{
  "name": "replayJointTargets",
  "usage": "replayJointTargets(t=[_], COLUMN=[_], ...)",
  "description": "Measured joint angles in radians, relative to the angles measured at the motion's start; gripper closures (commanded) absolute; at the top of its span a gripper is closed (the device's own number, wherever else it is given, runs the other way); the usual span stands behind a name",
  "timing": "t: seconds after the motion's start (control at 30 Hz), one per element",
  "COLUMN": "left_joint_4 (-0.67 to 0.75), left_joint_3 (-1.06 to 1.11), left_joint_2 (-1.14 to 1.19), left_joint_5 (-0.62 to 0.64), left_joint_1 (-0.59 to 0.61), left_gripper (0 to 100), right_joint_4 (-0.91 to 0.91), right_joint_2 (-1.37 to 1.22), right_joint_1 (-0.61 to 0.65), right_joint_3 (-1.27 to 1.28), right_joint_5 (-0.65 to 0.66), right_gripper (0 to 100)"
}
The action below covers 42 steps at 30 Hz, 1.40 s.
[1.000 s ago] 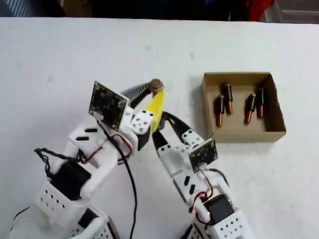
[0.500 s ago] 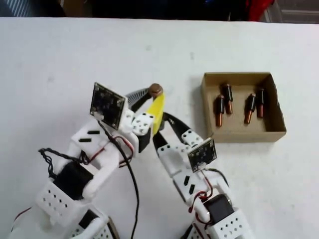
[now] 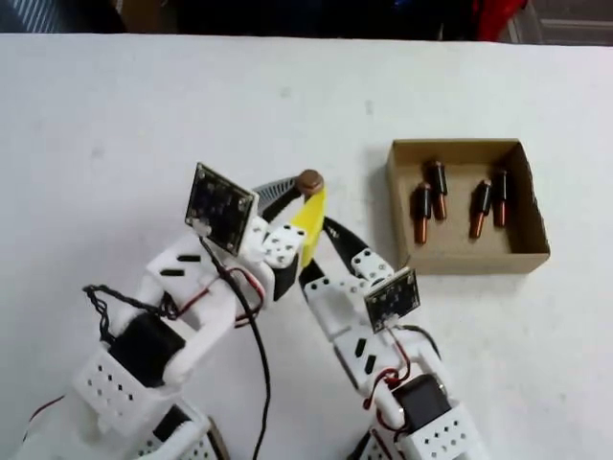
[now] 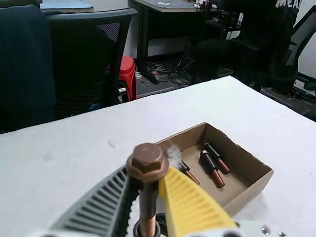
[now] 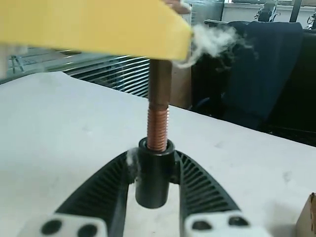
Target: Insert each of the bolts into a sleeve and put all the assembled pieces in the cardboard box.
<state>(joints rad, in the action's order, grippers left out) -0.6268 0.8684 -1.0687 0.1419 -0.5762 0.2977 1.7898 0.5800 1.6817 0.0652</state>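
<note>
Though chairs (image 4: 84,54) beyond, box (image 3: 469,261) on table (image 3: 115,96)

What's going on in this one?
The left arm's fingers hold a copper bolt upright, head up, while the right arm's fingers clamp a black sleeve beneath it. The bolt's threaded end sits in the sleeve's mouth, with most of the shank above it. Four assembled pieces lie in the cardboard box on the white table.
</note>
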Motion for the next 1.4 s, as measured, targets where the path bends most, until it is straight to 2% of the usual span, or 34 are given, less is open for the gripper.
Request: replayJointTargets(t=[0.23, 0.47, 0.7, 0.77, 1.4], left_joint_4=[0.000, 0.000, 0.000, 0.000, 0.000], left_joint_3=[0.129, 0.146, 0.146, 0.146, 0.132], left_joint_2=[0.000, 0.000, 0.000, 0.000, 0.000], left_joint_5=[0.000, 0.000, -0.043, -0.035, -0.032], left_joint_1=[0.000, 0.000, 0.000, 0.000, 0.061], left_gripper=[98, 97, 76, 74, 73], right_joint_4=[0.000, 0.000, 0.000, 0.000, 0.006], right_joint_2=[-0.002, -0.002, -0.002, -0.002, -0.003], right_joint_1=[0.005, 0.005, -0.003, -0.002, -0.002], right_joint_3=[0.000, 0.000, 0.000, 0.000, 0.000], right_joint_5=[-0.002, -0.002, -0.002, -0.002, -0.002], right_gripper=[98.1, 98.1, 98.1, 98.1, 98.1])
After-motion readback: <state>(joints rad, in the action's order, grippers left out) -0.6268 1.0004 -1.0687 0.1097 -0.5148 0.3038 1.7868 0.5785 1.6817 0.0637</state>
